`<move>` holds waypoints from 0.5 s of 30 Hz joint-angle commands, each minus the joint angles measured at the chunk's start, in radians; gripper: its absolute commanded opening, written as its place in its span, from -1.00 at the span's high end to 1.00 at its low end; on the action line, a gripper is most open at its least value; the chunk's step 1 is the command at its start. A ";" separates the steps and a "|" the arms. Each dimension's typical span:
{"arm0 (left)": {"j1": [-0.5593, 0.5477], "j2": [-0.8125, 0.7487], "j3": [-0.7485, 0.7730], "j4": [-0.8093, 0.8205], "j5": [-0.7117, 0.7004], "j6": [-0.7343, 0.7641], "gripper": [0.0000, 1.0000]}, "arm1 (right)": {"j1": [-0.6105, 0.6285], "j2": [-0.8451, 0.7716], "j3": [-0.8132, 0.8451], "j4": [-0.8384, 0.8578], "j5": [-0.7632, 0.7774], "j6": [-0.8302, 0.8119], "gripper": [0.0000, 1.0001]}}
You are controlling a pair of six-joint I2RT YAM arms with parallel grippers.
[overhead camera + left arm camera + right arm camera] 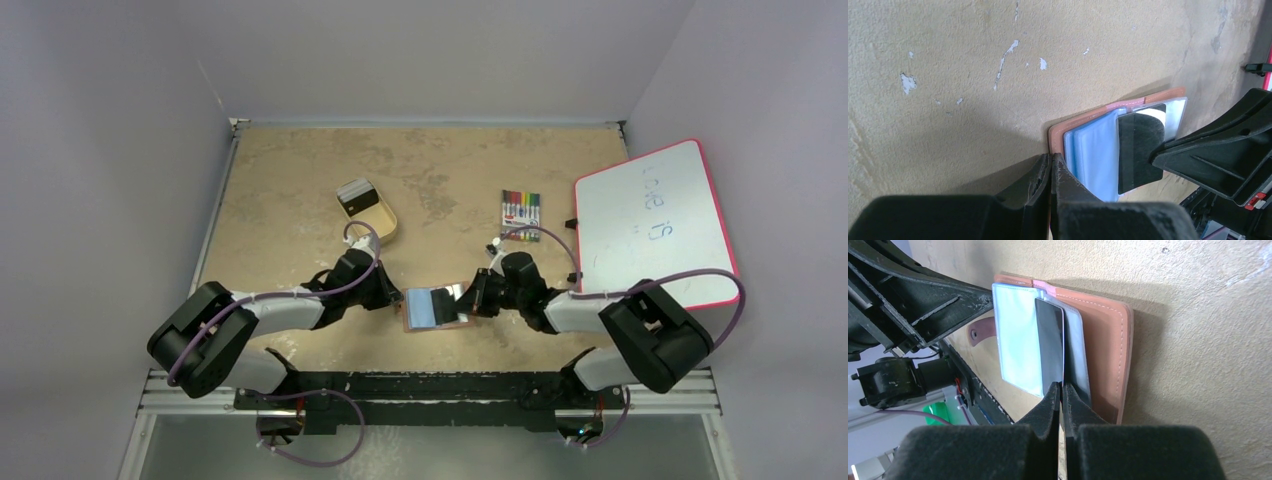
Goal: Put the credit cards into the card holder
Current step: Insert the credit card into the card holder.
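- My left gripper point(1050, 161) is pinching the card holder point(1056, 134), stopping slips.
- My right gripper point(1062, 388) is squeezing one credit card point(1050, 340), aiming at a pocket point(1019, 340).

**Covered, pinched or too faint in the three views**

In the left wrist view the left jaws cover the near corner of the card holder point(1093, 155). The right jaws block its far side and one edge of the dark card point(1140, 150). In the right wrist view that card's near edge is buried between the right jaws, and it cannot be told whether its far end sits inside a pocket or only lies over one. From above, both sets of jaws mask the ends of the card holder. The cards point(355, 195) in the tray point(392, 228) are too small to count, and the whiteboard point(650, 225) writing is too faint to read.
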 commanded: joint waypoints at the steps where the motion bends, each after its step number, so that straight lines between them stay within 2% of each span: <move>1: -0.010 0.026 -0.021 -0.061 -0.043 0.012 1.00 | 0.001 0.037 0.014 0.013 0.006 -0.011 1.00; 15: -0.016 0.032 -0.015 -0.059 -0.061 0.004 1.00 | 0.015 0.118 0.053 0.056 -0.039 0.001 1.00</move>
